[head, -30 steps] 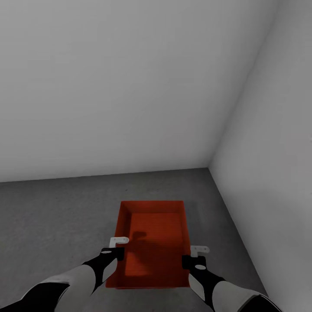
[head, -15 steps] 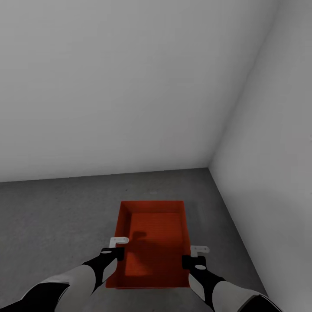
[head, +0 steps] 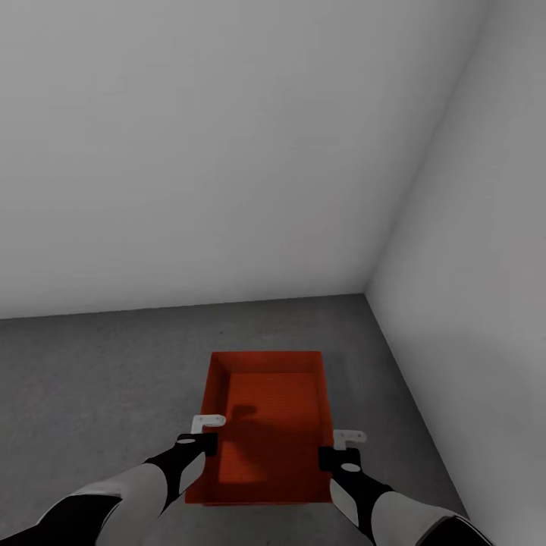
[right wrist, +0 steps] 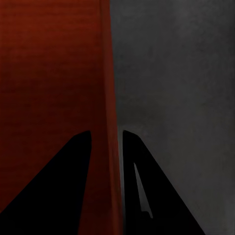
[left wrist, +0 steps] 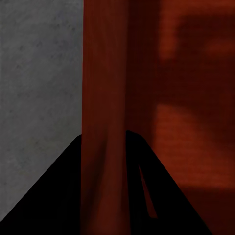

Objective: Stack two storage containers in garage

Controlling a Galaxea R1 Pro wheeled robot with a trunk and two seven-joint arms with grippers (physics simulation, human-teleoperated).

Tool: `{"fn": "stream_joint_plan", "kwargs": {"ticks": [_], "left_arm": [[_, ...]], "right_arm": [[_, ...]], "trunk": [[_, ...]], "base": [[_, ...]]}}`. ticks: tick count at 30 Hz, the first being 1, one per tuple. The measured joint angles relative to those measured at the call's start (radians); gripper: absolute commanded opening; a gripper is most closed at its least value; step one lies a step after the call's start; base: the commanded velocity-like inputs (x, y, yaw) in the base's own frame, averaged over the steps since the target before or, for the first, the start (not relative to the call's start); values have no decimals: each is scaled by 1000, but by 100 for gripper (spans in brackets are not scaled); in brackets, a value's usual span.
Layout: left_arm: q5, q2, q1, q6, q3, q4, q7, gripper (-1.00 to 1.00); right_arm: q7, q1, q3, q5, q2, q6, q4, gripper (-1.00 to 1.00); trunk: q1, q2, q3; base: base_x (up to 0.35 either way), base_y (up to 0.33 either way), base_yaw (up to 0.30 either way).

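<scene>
One red-orange storage container (head: 265, 409) sits low in the head view, open side up, over the dark grey concrete floor (head: 114, 364) of the garage corner. My left gripper (head: 199, 442) is shut on its left wall, and my right gripper (head: 337, 455) is shut on its right wall. In the left wrist view the dark fingers of the left gripper (left wrist: 104, 142) straddle the ribbed container wall (left wrist: 105, 73). The right wrist view has the right gripper (right wrist: 106, 139) pinching the thin rim of the container (right wrist: 49, 73). Whether the container rests on the floor I cannot tell.
A plain white back wall (head: 227, 152) meets a white side wall (head: 485, 265) in a corner just beyond and right of the container. Bare concrete (right wrist: 176, 73) stretches to the left and in front of the bin.
</scene>
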Motion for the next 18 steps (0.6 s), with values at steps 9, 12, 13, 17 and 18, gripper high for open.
{"fn": "stream_joint_plan", "kwargs": {"ticks": [9,12,13,17,18], "left_arm": [[0,0,0,0,-1,0,0,-100],[0,0,0,0,0,0,0,-100],[0,0,0,0,0,0,0,-100],[0,0,0,0,0,0,0,-100],[0,0,0,0,0,0,0,-100]], "right_arm": [[0,0,0,0,0,0,-1,-100],[0,0,0,0,0,0,0,-100],[0,0,0,0,0,0,0,-100],[0,0,0,0,0,0,0,-100],[0,0,0,0,0,0,-1,-100]], "trunk": [[0,0,0],[0,0,0],[0,0,0],[0,0,0],[0,0,0]], "base": [[0,0,0],[0,0,0],[0,0,0],[0,0,0],[0,0,0]]}}
